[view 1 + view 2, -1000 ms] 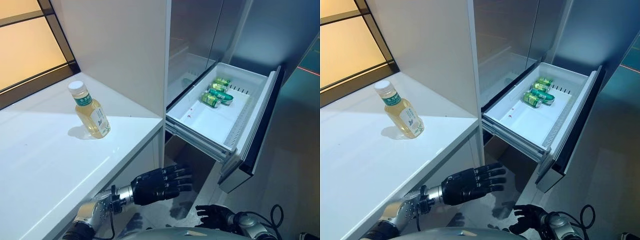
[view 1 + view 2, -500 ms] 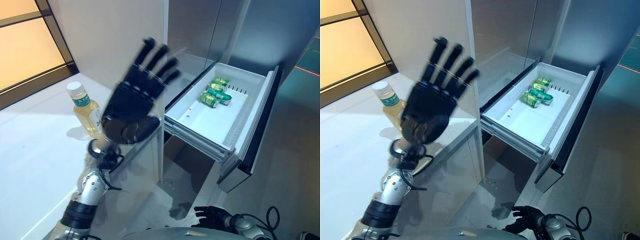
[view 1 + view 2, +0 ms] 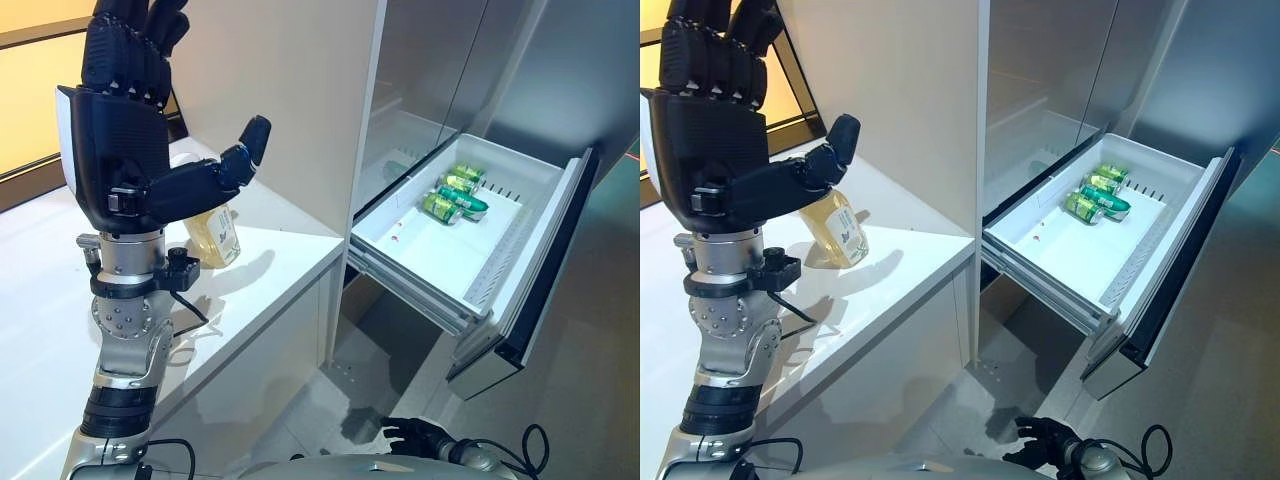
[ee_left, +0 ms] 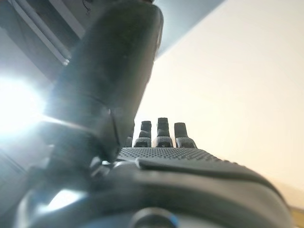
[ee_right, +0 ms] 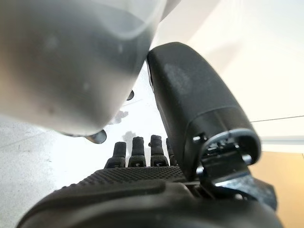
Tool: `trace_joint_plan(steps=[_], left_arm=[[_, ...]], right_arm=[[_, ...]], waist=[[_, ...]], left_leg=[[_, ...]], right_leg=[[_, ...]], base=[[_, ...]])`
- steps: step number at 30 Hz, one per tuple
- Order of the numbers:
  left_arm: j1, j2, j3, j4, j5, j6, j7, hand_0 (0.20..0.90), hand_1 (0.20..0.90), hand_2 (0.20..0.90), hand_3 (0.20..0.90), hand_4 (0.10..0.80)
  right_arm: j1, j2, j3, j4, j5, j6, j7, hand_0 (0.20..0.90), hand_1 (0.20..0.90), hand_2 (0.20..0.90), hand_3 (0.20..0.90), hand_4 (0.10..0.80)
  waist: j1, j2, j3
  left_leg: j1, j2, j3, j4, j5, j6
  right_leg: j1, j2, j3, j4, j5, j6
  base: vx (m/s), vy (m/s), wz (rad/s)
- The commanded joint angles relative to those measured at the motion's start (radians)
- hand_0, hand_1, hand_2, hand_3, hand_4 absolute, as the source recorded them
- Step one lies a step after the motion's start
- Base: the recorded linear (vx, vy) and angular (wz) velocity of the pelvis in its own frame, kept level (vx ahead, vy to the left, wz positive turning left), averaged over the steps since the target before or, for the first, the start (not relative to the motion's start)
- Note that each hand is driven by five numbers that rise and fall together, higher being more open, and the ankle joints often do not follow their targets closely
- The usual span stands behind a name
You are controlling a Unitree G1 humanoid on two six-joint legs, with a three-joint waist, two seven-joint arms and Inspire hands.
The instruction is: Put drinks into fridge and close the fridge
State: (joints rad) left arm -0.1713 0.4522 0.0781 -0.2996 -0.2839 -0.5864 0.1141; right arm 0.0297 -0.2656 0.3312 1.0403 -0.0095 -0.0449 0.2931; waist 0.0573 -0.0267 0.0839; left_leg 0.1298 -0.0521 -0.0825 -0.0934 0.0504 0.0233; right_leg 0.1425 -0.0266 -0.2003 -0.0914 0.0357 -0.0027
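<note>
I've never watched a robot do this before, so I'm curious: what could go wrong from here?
The left hand is raised, open, right in front of the bottle on the counter; a clumsy reach might tip it over. The bottle also stands fairly near the counter's edge, so it could roll off. The drawer juts out open with cans inside, so an arm might bump it.

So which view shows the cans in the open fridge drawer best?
The right eye view: the green cans lie unobstructed at the far end of the white drawer. The left eye view shows them about as clearly. Neither wrist view shows the cans; each is mostly filled by its own hand.
</note>
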Motion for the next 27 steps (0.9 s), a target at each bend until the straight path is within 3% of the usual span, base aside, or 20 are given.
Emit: trace_joint_plan(steps=[1,27], left_arm=[[-0.06,0.041,0.017,-0.004,0.01,0.016,0.066,0.9,0.9,0.9,0.9,0.8],[0.022,0.034,0.007,0.138,0.034,0.134,0.131,0.9,0.9,0.9,0.9,0.8]], right_arm=[[-0.012,0.007,0.048,-0.004,0.028,0.003,0.006,0.9,0.9,0.9,0.9,0.8],[-0.032,-0.002,0.013,-0.004,0.014,0.047,0.026,0.9,0.9,0.9,0.9,0.8]], waist=[[0.009,-0.002,-0.027],[0.013,0.01,-0.026]], left_leg=[[0.017,0.014,0.085,0.006,-0.078,-0.012],[0.037,0.014,0.096,0.006,-0.079,-0.014]], right_leg=[[0.017,0.008,-0.007,0.033,-0.057,0.042],[0.035,0.007,0.002,0.033,-0.061,0.043]], base=[[-0.004,0.004,0.07],[0.0,0.0,0.0]])
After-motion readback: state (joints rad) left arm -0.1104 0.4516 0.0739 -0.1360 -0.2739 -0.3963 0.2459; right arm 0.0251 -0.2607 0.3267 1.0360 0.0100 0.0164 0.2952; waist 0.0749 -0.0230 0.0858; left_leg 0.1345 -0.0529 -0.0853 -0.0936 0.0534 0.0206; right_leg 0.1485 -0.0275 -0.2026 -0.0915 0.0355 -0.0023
